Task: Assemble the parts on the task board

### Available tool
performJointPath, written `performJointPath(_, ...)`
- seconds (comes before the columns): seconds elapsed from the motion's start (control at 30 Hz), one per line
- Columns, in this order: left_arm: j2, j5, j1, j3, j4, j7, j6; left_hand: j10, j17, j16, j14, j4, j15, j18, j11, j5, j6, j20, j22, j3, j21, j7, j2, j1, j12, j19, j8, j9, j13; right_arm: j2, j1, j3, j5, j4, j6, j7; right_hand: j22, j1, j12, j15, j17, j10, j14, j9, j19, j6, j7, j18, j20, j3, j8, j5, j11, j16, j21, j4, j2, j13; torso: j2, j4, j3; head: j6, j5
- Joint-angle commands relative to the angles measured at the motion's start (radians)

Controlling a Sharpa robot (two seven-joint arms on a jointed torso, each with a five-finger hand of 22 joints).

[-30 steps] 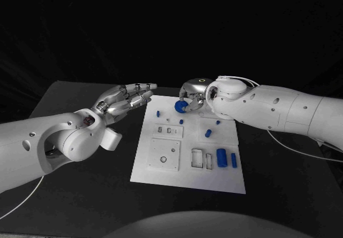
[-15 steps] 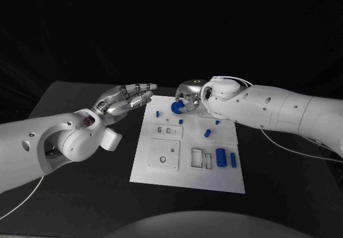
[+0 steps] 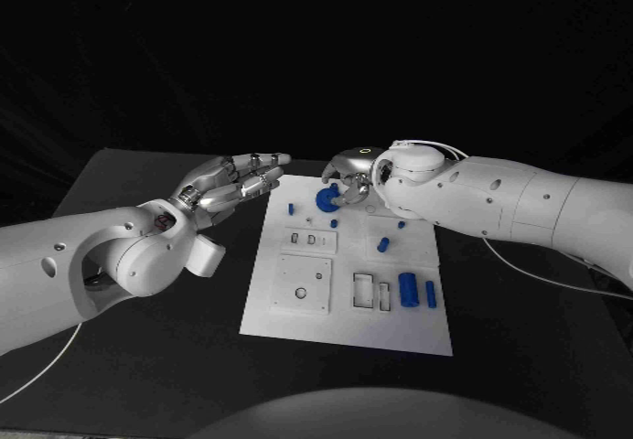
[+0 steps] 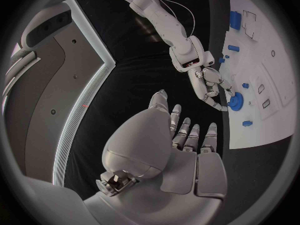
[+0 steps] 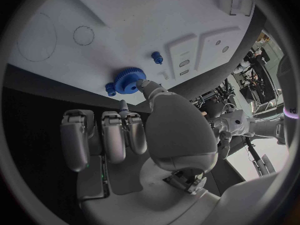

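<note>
The right hand (image 3: pixel 349 181) has let go of a blue gear (image 3: pixel 323 196) on the white board's (image 3: pixel 337 325) far end, the left hand (image 3: pixel 235 187) hovers beside it released, and most blue pieces (image 3: pixel 409 290) nearer the robot remain unassembled.

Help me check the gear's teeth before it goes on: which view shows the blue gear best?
The right wrist view: the blue gear faces the camera with its teeth visible, a fingertip of the right hand at its edge. The head view shows it small, partly hidden by that hand. The left wrist view shows it small on the task board.
</note>
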Motion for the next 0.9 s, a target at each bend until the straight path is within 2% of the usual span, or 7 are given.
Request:
performJointPath(0.03,0.004,-0.005,0.000,0.001,-0.002,0.006,0.018,0.000,0.001,0.006,0.002,0.001,0.008,0.014,0.010,0.007,0.001,0.002,-0.001,0.004,0.004,0.006,0.003,0.011,0.004,0.007,0.007,0.000,0.001,-0.004,-0.001,0.000,0.002,0.005,0.001,0.012,0.227,-0.010,0.004,0.006,0.263,0.107,0.106,-0.017,0.013,-0.003,0.000,-0.002,0.004,-0.009,0.001,-0.027,0.001,0.003,-0.006,-0.002,-0.001,0.263,0.000,-0.0006,-0.0006,0.001,-0.001)
performJointPath(0.13,0.004,-0.005,0.000,0.001,-0.005,0.005,0.020,0.000,0.001,0.006,0.002,0.001,0.008,0.014,0.010,0.007,0.001,0.002,-0.001,0.004,0.004,0.006,0.002,0.011,0.004,0.007,0.007,0.000,0.001,-0.013,-0.001,0.000,0.004,0.012,-0.016,0.020,0.227,-0.013,0.004,0.006,0.263,0.107,0.106,-0.027,0.012,0.003,0.000,-0.002,0.004,-0.013,0.003,-0.043,0.001,0.003,-0.006,-0.001,0.001,0.263,0.000,0.0005,-0.0001,0.001,-0.001)
performJointPath(0.23,0.002,-0.005,0.000,0.001,-0.005,0.005,0.020,0.000,0.001,0.006,0.002,0.001,0.008,0.014,0.010,0.007,0.001,0.002,-0.001,0.004,0.004,0.006,0.002,0.011,0.004,0.007,0.007,0.000,0.001,-0.033,-0.001,0.000,0.013,0.027,-0.067,0.042,0.228,-0.017,0.004,0.005,0.263,0.107,0.106,-0.039,0.015,0.021,-0.001,-0.003,0.003,-0.022,0.007,-0.079,0.000,0.003,-0.003,0.002,0.005,0.263,0.000,0.0008,0.0000,0.004,0.001)
performJointPath(0.33,0.001,-0.005,0.000,0.001,-0.007,0.005,0.020,0.000,0.001,0.006,0.002,0.001,0.008,0.014,0.010,0.007,0.001,0.002,-0.001,0.004,0.004,0.006,0.002,0.011,0.004,0.007,0.007,0.000,0.001,-0.056,-0.001,0.000,0.021,0.043,-0.098,0.058,0.230,-0.010,0.004,-0.001,0.263,0.107,0.106,-0.047,0.020,0.048,-0.017,-0.004,-0.001,-0.023,0.013,-0.072,-0.010,0.003,0.001,-0.002,0.011,0.263,-0.001,-0.0017,-0.0006,0.005,0.004)
performJointPath(0.47,0.002,-0.005,0.000,0.001,-0.011,0.004,0.020,0.000,0.001,0.006,0.002,0.001,0.008,0.014,0.010,0.007,0.001,0.002,-0.001,0.004,0.004,0.006,0.002,0.011,0.004,0.007,0.007,0.000,0.001,-0.073,-0.001,0.000,0.026,0.048,-0.081,0.061,0.229,-0.011,0.004,-0.005,0.263,0.107,0.106,-0.053,0.017,0.048,-0.025,-0.003,-0.004,-0.025,0.008,-0.072,-0.015,0.003,-0.002,-0.001,0.013,0.263,-0.001,-0.0017,-0.0008,0.006,0.002)
performJointPath(0.67,0.006,-0.005,-0.001,0.001,-0.015,0.004,0.023,0.000,0.001,0.007,0.002,0.001,0.008,0.014,0.010,0.007,0.002,0.002,-0.001,0.004,0.004,0.006,0.002,0.011,0.006,0.008,0.008,0.000,0.001,-0.082,-0.007,0.000,0.026,0.052,-0.044,0.060,0.224,-0.002,0.004,-0.012,0.263,0.107,0.106,-0.071,0.006,0.032,-0.034,0.000,-0.010,-0.026,0.001,-0.075,-0.023,0.003,-0.013,-0.005,0.017,0.263,0.000,-0.0016,0.0018,0.006,0.002)
performJointPath(0.9,0.008,-0.005,-0.003,0.001,-0.017,0.003,0.025,0.000,0.001,0.007,0.002,0.001,0.008,0.014,0.010,0.007,0.002,0.002,-0.001,0.004,0.004,0.006,0.002,0.011,0.006,0.008,0.008,0.000,0.001,-0.081,-0.012,0.000,0.025,0.051,-0.028,0.059,0.223,0.011,0.004,-0.017,0.263,0.107,0.106,-0.084,0.001,0.024,-0.041,0.001,-0.015,-0.022,0.001,-0.058,-0.029,0.003,-0.018,-0.015,0.020,0.263,0.000,0.0004,-0.0002,0.003,-0.003)
